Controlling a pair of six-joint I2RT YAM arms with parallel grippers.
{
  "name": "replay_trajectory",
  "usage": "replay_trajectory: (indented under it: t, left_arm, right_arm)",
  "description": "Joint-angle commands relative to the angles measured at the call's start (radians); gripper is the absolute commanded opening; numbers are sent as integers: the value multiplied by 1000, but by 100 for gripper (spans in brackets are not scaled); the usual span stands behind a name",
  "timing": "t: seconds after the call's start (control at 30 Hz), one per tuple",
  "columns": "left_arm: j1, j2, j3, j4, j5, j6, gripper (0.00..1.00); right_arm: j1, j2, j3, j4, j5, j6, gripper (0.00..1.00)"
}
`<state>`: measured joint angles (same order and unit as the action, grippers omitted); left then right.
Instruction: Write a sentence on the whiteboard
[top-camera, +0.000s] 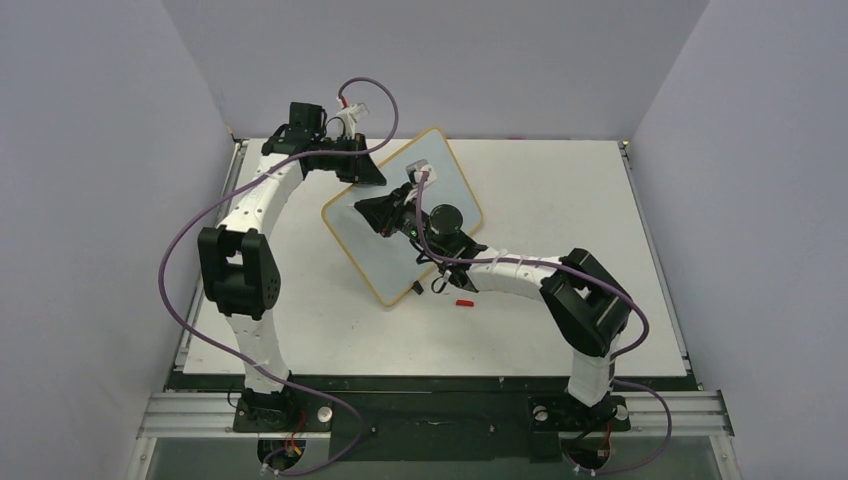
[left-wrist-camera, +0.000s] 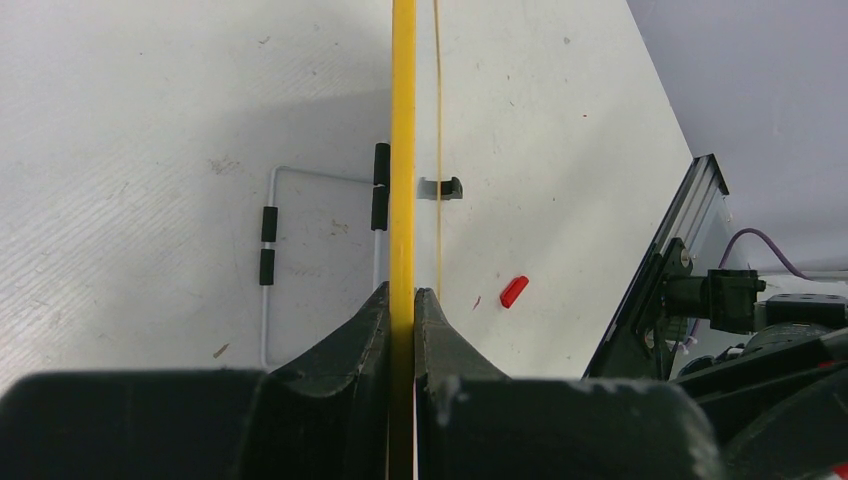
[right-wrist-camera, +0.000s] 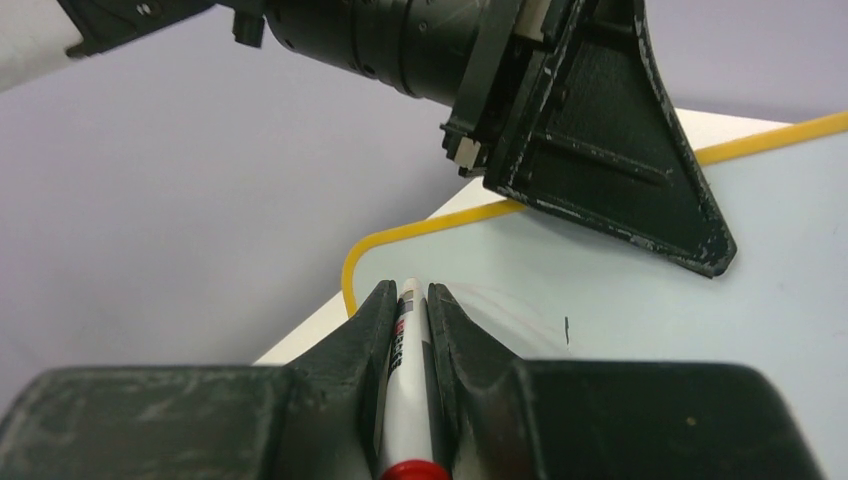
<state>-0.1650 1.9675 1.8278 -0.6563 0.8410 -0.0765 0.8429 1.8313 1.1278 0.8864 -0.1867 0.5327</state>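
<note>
The whiteboard (top-camera: 375, 262), white with a thin yellow-orange frame, stands tilted at the table's middle. My left gripper (top-camera: 365, 170) is shut on its far upper edge. In the left wrist view my gripper (left-wrist-camera: 403, 295) pinches the yellow frame (left-wrist-camera: 403, 120), seen edge-on. My right gripper (top-camera: 375, 212) is over the board face, shut on a white marker (right-wrist-camera: 405, 360) that points at the board (right-wrist-camera: 620, 310). The sentence does not show: the visible board face bears only a tiny dark mark (right-wrist-camera: 566, 330). The left gripper's finger (right-wrist-camera: 610, 160) shows on the board's edge.
A red marker cap (top-camera: 464, 302) lies on the table right of the board's near corner; it also shows in the left wrist view (left-wrist-camera: 514, 291). A white wire frame with black sleeves (left-wrist-camera: 270, 240) and a black clip (left-wrist-camera: 450, 187) sit by the board. Grey walls enclose the table.
</note>
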Motion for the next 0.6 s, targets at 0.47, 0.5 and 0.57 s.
replay_trajectory:
  t: [0.47, 0.5, 0.57]
  left_arm:
    - [-8, -46, 5, 94, -52, 53, 0]
    - [-8, -47, 4, 95, -52, 53, 0]
    - [-8, -48, 3, 96, -51, 52, 0]
  right_arm:
    - [-20, 50, 13, 42, 1, 30, 0]
    - [-19, 49, 3, 44, 1, 29, 0]
    - [-24, 44, -20, 49, 0, 29, 0]
